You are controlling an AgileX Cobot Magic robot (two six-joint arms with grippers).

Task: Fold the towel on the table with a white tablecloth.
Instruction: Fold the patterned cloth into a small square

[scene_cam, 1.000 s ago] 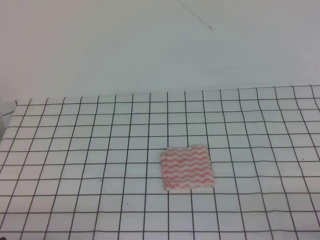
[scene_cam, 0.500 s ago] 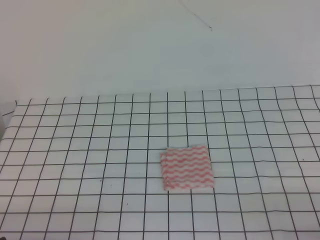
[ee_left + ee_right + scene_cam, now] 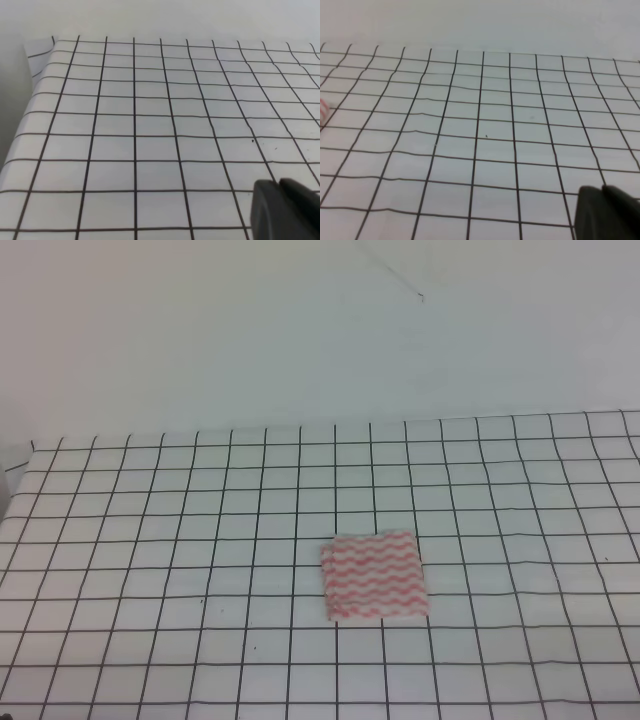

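The towel [image 3: 374, 576] is lying folded into a small stack near the middle of the white tablecloth [image 3: 150, 540]. Only a dark corner of the left gripper [image 3: 285, 210] and the right gripper [image 3: 607, 212] is being shown, so their opening cannot be told; nothing is seen held.

Thin soft cloth for the towel [image 3: 374, 576], a bit wrinkly, not shiny; smooth matt cloth for the white tablecloth [image 3: 150, 540]; dark, dull plastic on the left gripper [image 3: 282, 210] and right gripper [image 3: 607, 212]
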